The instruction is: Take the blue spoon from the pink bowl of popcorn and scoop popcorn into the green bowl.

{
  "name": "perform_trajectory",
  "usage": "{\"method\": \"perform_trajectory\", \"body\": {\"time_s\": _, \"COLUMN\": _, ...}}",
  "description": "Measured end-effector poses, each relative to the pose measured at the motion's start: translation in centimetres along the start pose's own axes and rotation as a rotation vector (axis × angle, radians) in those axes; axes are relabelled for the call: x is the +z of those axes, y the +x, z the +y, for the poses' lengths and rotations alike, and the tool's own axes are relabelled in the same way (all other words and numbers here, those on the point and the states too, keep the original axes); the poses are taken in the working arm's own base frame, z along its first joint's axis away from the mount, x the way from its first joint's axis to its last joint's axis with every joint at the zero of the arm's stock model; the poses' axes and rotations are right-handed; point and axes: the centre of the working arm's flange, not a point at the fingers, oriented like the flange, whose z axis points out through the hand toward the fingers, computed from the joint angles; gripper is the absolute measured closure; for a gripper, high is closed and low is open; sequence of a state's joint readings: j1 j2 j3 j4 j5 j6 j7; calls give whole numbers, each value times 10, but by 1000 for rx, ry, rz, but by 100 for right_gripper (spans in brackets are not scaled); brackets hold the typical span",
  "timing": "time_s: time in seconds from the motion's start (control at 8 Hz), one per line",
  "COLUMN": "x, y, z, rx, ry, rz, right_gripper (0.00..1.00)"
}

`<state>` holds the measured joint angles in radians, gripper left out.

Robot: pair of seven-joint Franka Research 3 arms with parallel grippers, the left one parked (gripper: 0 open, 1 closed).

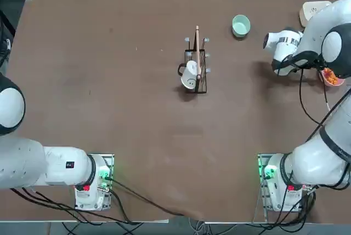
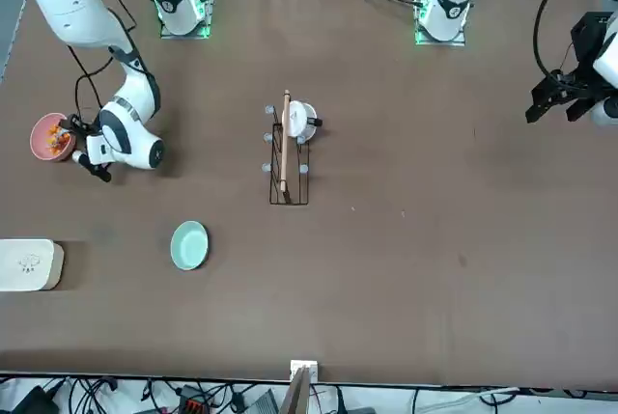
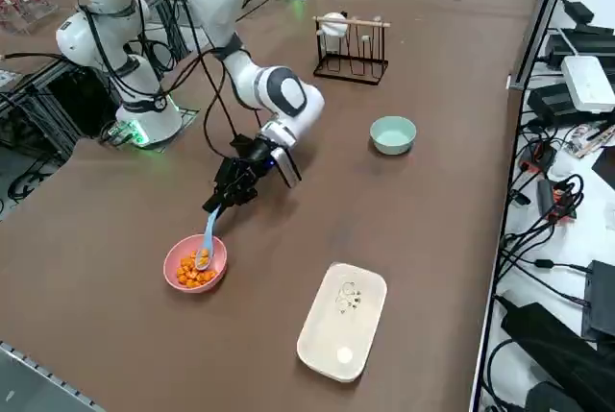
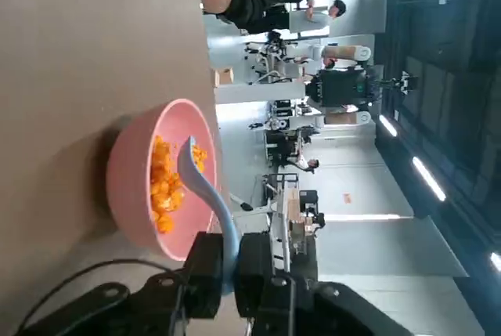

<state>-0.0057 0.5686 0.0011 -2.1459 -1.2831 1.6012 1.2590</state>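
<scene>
Here the right arm reaches low over the table, forearm bent down, wrist turned so the right pincer points slantwise toward the pink bowl. Pincer pressed together on the handle end of the blue spoon; in the wrist view the handle runs up between the two fingers.

Blue spoon: thin, pale blue, tilted, its scoop end down among the popcorn just ahead of the pincer. The scoop holds a few kernels.

Pink bowl: just ahead of the pincer's tip, upright on the table, holding a low heap of orange-yellow popcorn.

Green bowl: well apart from the pincer, past the arm's white wrist; upright, pale inside, nothing seen in it.

Cream box: near the pink bowl, off to the pincer's side. Wire rack with a white mug and a wooden stick stands farther off, beyond the green bowl.
</scene>
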Motion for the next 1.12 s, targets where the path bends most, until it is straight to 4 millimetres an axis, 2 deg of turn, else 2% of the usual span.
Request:
{"method": "perform_trajectory", "body": {"time_s": 0.25, "x": -17, "y": 12, "z": 10, "rx": 10, "ry": -36, "rz": 16, "right_gripper": 89}}
{"method": "perform_trajectory", "body": {"time_s": 0.5, "x": -54, "y": 28, "z": 25, "rx": 9, "ry": -44, "rz": 15, "right_gripper": 89}}
{"method": "perform_trajectory", "body": {"time_s": 0.88, "x": -159, "y": 68, "z": 70, "rx": -19, "ry": 18, "rz": 31, "right_gripper": 89}}
{"method": "perform_trajectory", "body": {"time_s": 1.0, "x": -192, "y": 78, "z": 82, "rx": -29, "ry": 33, "rz": 61, "right_gripper": 89}}
{"method": "perform_trajectory", "body": {"time_s": 1.12, "x": -222, "y": 84, "z": 84, "rx": -43, "ry": 31, "rz": 85, "right_gripper": 89}}
